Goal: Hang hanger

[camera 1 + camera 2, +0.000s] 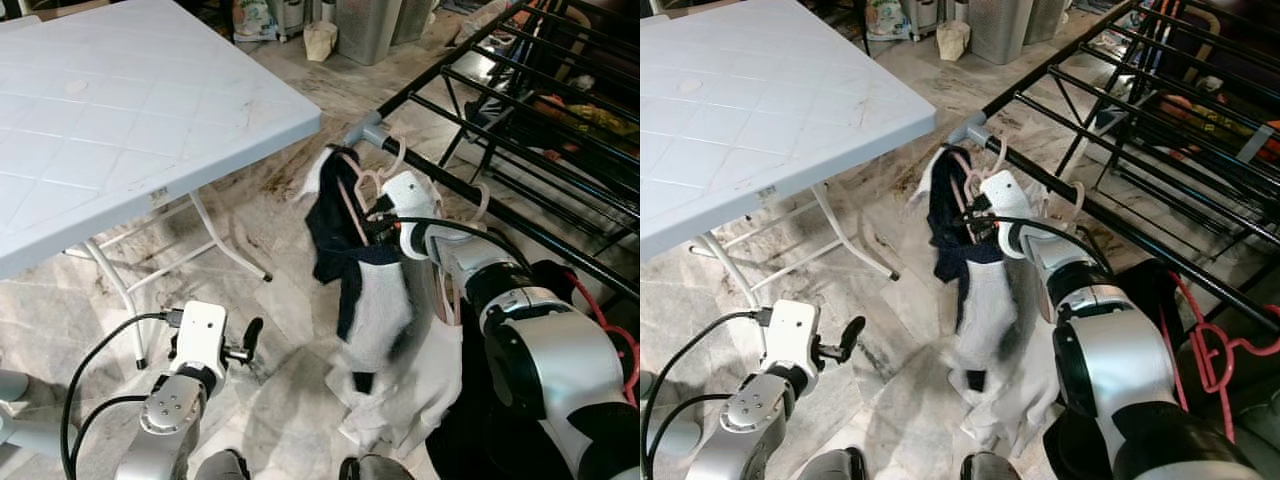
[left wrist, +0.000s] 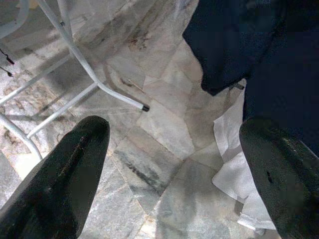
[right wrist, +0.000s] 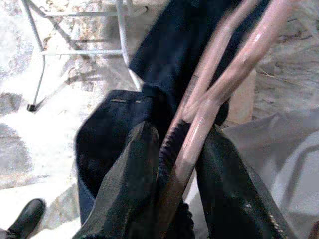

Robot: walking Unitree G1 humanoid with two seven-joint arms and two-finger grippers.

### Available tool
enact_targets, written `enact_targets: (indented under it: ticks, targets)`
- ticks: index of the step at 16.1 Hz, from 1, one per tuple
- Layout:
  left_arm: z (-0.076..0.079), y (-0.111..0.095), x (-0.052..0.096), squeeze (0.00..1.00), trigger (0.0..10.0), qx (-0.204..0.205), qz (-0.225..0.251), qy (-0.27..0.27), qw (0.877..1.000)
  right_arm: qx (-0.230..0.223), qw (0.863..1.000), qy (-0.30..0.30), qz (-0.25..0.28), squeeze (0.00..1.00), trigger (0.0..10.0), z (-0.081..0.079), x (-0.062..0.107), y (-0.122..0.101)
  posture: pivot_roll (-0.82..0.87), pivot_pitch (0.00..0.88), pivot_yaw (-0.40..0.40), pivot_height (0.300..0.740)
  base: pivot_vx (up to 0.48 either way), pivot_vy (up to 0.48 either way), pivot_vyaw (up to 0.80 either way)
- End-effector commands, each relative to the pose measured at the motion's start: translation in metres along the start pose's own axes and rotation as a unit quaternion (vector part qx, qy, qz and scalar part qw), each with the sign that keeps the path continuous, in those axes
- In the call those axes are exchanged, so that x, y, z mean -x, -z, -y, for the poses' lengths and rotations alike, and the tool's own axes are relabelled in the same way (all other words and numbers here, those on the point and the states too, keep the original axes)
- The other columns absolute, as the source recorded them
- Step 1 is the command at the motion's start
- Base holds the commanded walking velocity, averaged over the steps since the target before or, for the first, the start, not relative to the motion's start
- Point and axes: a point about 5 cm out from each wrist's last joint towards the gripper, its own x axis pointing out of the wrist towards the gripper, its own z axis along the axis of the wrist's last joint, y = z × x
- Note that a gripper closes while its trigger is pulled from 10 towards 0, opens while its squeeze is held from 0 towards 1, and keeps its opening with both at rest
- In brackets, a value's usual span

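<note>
Your right gripper [image 3: 174,164] clamped the pink hanger [image 3: 219,94] (dark garment [image 1: 335,240] aboard) at the rack rail [image 1: 520,225], hook seemingly landing, release left.

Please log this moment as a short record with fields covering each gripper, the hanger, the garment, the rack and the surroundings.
right gripper: shut on the pink hanger, raised beside the rack's near rail
left gripper: open, low over the marble floor, holding nothing
pink hanger: hook up by the rail's end; whether it is seated cannot be told
garment: navy and white, draped on the hanger
drying rack: black, on the robot's right
folding table: white, on the robot's left
marble floor: veined, stained
</note>
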Motion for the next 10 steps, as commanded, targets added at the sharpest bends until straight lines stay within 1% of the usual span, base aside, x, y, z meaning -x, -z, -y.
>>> enact_targets:
  ticks: [1, 4, 5, 6, 9, 10]
  targets:
    - [0.0014, 0.0034, -0.0003, 0.00, 10.0, -0.004, -0.009, 0.007, 1.000, -0.002, 0.999, -0.022, -0.035, 0.00, 10.0, -0.0083, -0.0032, 0.0156, 0.04, 0.129, -0.044, 0.740, 0.000, 0.000, 0.00]
    - [0.0023, 0.0037, -0.0006, 0.00, 10.0, -0.004, -0.010, 0.008, 1.000, 0.007, 0.999, -0.024, -0.042, 0.00, 10.0, -0.0102, -0.0040, 0.0179, 0.04, 0.130, -0.048, 0.740, 0.000, 0.000, 0.00]
    - [0.0025, 0.0039, -0.0006, 0.00, 10.0, -0.003, -0.011, 0.008, 1.000, 0.006, 0.999, -0.022, -0.043, 0.00, 9.1, -0.0106, -0.0043, 0.0188, 0.04, 0.131, -0.049, 0.740, 0.000, 0.000, 0.00]
    - [0.0028, 0.0041, -0.0006, 0.00, 10.0, -0.003, -0.011, 0.008, 1.000, -0.001, 0.999, -0.017, -0.042, 0.00, 0.0, -0.0103, -0.0045, 0.0187, 0.04, 0.132, -0.049, 0.740, 0.000, 0.000, 0.00]
    - [0.0031, 0.0048, -0.0013, 0.00, 10.0, -0.003, -0.014, 0.010, 1.000, -0.011, 0.998, -0.024, -0.050, 0.00, 0.0, -0.0140, -0.0060, 0.0207, 0.03, 0.128, -0.049, 0.740, 0.000, 0.000, 0.00]
    - [0.0035, 0.0054, -0.0022, 0.00, 10.0, -0.003, -0.015, 0.011, 1.000, -0.026, 0.998, -0.026, -0.050, 0.00, 0.0, -0.0165, -0.0072, 0.0211, 0.03, 0.128, -0.048, 0.740, 0.000, 0.000, 0.00]
